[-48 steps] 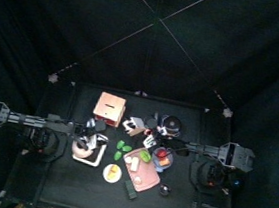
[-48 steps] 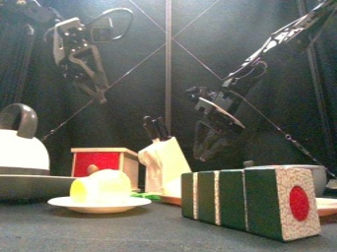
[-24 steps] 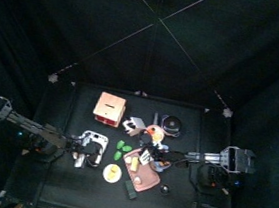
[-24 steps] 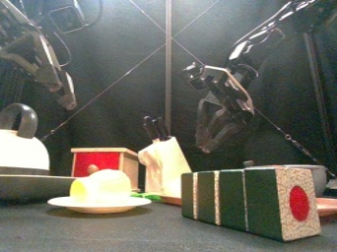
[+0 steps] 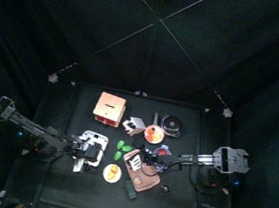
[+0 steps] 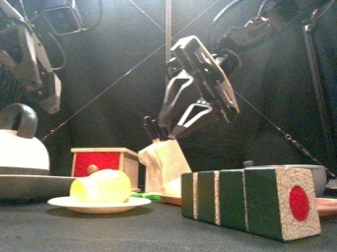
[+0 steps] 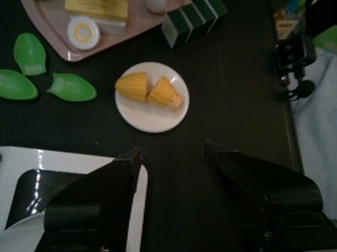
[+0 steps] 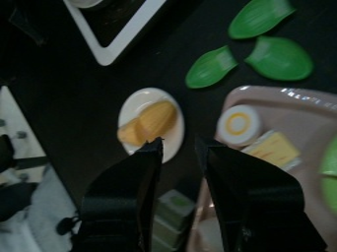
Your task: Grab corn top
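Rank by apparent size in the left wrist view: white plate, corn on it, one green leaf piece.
1. White plate, largest.
2. Corn, lying within the plate's rim.
3. Green leaf piece: close to the corn in size, so the last two ranks are uncertain.

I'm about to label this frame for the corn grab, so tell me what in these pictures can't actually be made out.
- Top view: the corn on its plate is too small to tell its two pieces apart.
- Front view: the striped block covers the tray behind it.
- Front view: the left gripper is cut off by the picture's edge.
- Right wrist view: the right gripper overlaps the corn's lower end.
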Robot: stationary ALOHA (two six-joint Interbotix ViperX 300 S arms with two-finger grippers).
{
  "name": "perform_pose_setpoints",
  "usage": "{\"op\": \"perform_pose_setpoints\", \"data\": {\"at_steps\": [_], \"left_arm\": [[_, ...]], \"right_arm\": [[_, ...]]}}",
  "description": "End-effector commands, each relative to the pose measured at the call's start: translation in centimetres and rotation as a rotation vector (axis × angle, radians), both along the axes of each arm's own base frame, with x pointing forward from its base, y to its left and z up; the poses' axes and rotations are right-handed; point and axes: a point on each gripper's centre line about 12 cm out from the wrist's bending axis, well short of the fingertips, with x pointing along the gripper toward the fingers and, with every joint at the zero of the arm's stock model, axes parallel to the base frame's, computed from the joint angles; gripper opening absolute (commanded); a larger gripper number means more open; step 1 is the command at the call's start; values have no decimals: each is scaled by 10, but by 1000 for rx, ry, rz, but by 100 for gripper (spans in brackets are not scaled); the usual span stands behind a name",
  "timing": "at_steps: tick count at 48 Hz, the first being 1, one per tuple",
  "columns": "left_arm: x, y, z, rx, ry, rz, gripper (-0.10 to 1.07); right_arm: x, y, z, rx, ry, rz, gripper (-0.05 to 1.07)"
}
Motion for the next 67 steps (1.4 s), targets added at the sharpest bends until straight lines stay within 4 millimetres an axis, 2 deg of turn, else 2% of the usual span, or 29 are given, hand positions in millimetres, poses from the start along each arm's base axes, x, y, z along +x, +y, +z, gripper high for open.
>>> {"op": "perform_pose_setpoints", "data": {"at_steps": [1, 5, 12, 21, 28, 36, 44, 50, 67], "left_arm": [[-1, 1, 14, -11, -37, 1, 88], [-9, 3, 11, -5, -32, -2, 88], [-14, 5, 14, 0, -53, -4, 88], [-14, 5, 9, 4, -40, -5, 88], [-14, 5, 7, 6, -36, -5, 88], [-14, 5, 3, 11, -23, -6, 88], [-14, 5, 3, 11, -19, -5, 88], [-14, 5, 2, 13, -18, -4, 88], [-14, 8, 0, 14, -14, 6, 88]], "right_arm": [[20, 6, 18, 69, -48, -31, 74], [32, 11, 18, 94, -32, -38, 77], [41, 15, 19, 108, 44, -40, 88], [59, 20, 10, 105, 133, -33, 100], [71, 22, -2, 84, 214, -22, 100], [75, 18, -2, 19, 299, -7, 100], [81, 16, -3, 18, 308, -13, 100], [84, 15, -13, 21, 333, -17, 100], [84, 2, -22, 2, 360, -33, 100]]}}
